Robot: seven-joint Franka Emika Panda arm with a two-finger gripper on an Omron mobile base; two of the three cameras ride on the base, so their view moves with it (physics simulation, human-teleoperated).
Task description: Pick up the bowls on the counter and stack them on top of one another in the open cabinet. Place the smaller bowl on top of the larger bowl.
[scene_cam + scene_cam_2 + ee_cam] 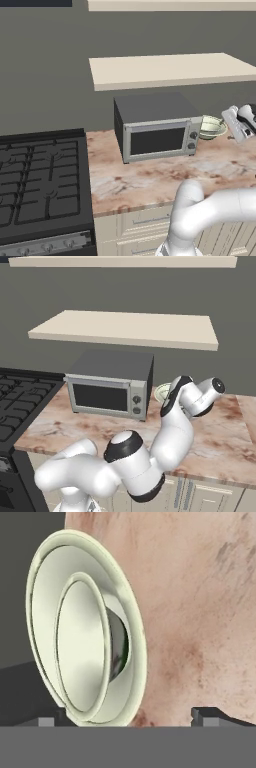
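Hand view puts our two finger tips (50,721) low at the frame's edge, set wide apart with nothing between them; the gripper (130,718) hangs over the counter (200,587) beside the bowls. Just past the tips, the smaller bowl (82,652) sits inside the larger bowl (125,612), off-centre, and the pair rests on the marbled stone. A dark grey surface borders the bowls on one side in this view; on the other side we see bare stone running to the frame edge.

From the left base view, our gripper (239,124) is at the far right, near the back of the counter (150,180). The larger bowl (212,127) sits just left of it, close beside the right end of the microwave (156,127), so room there is tight. In front of the microwave the stone lies bare up to its front edge. The stove top (40,185) meets the counter's left edge.

Farther up, the open cabinet (170,69) has a lower shelf board overhanging the microwave and bowls, with open space between board and microwave top. In the right base view that board (125,328) is bare.
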